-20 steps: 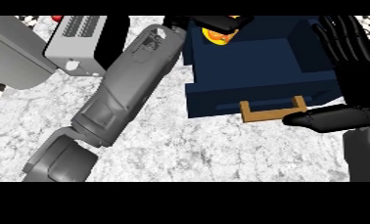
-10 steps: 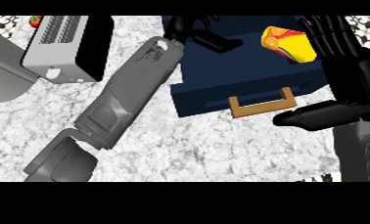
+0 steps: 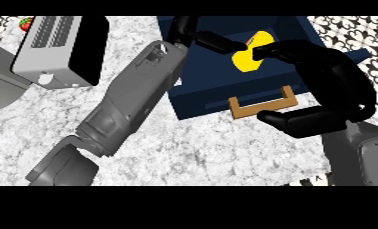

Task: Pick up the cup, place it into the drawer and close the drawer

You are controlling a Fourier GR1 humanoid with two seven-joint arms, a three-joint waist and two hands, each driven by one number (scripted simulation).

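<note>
The cup, yellow, sits at the upper centre of the frame, inside the open navy drawer, so the placing step looks to be under way or nearly done; whether the cup rests on the drawer floor or hangs above it cannot be told. The left hand reaches in from the upper middle, its fingers stretched toward the cup with the tips at its left edge; whether they pinch it or merely touch it cannot be told. The right hand fills the right side of the frame, its fingers curled wide over the cup's right side and its thumb hooked below, near the tan handle on the drawer front. The fingers and thumb stand well apart, and they do not plainly clamp anything.

Judging from this, the next move calls for letting the cup settle, drawing both hands clear of the drawer's inside, then pushing the front panel at the handle toward the top of the frame to shut it. Any finger left over the rim would be in the way.

A grey toaster stands at the upper left, well apart from the drawer, on the speckled counter.
</note>
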